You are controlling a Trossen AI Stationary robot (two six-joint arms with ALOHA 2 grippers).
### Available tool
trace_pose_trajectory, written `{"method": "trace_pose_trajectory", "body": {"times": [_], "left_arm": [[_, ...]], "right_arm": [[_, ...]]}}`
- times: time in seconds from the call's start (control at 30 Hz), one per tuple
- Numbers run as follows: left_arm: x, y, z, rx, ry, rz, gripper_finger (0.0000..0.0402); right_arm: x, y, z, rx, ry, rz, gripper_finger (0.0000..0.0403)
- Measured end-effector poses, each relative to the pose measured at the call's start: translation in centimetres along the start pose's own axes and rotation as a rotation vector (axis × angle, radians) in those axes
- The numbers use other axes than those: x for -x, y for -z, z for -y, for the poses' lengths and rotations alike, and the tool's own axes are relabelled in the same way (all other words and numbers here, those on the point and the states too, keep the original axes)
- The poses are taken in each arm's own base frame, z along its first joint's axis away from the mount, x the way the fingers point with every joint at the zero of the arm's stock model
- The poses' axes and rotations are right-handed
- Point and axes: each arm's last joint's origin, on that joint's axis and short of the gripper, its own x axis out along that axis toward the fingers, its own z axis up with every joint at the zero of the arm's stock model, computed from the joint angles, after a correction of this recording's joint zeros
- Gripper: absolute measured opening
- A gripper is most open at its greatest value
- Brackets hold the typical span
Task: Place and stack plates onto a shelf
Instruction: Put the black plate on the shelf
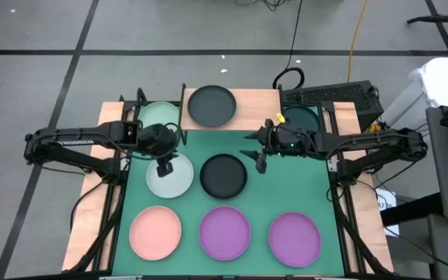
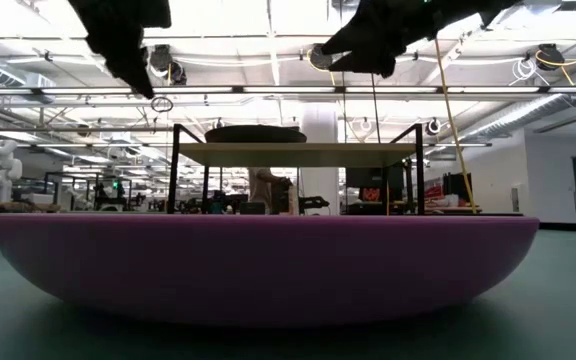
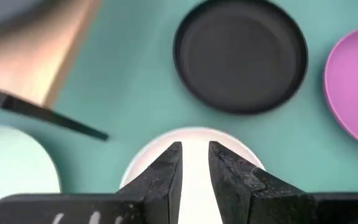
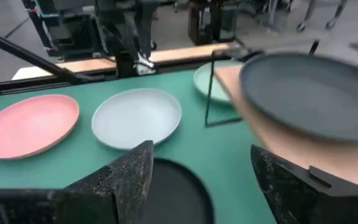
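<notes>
The light-wood shelf [image 1: 247, 105] stands at the table's far edge with a black plate [image 1: 211, 105] lying on it; the low view shows the shelf [image 2: 293, 153] and that plate [image 2: 256, 133]. A mint plate [image 1: 157, 117] and a dark teal plate [image 1: 302, 118] flank the shelf. On the green mat lie a white-blue plate [image 1: 179, 180], a black plate [image 1: 224, 176], a pink plate [image 1: 155, 232] and two purple plates [image 1: 225, 232] [image 1: 295, 237]. My left gripper [image 3: 194, 151] hovers high above the white-blue plate [image 3: 194, 180], fingers narrowly open. My right gripper [image 4: 201, 180] hangs partly open right of the black plate, near the shelf.
Light-wood side strips [image 1: 92, 210] run along the mat's left and right. Black frame bars [image 1: 341, 202] border the table. Beyond the right edge sit a screen [image 1: 329, 95] and other gear. Bare mat [image 1: 294, 183] lies in front of the right gripper.
</notes>
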Motion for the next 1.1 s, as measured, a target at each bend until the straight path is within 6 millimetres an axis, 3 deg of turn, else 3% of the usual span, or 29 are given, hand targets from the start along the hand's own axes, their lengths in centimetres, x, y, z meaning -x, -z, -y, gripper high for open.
{"method": "trace_pose_trajectory", "body": {"times": [0.23,0.7,1.1], "left_arm": [[0.0,0.2,0.6,0.018,0.015,-0.014,0.0086],[0.3,0.5,2.8,0.272,0.082,-0.007,0.0086],[0.7,1.2,5.0,0.461,0.068,0.014,0.0086]], "right_arm": [[-0.4,1.6,-1.4,0.006,-0.061,-0.131,0.0238],[-4.8,7.4,-3.5,0.066,-0.224,-0.453,0.0238],[-6.4,9.3,-3.8,0.328,-0.438,-0.47,0.0237]]}}
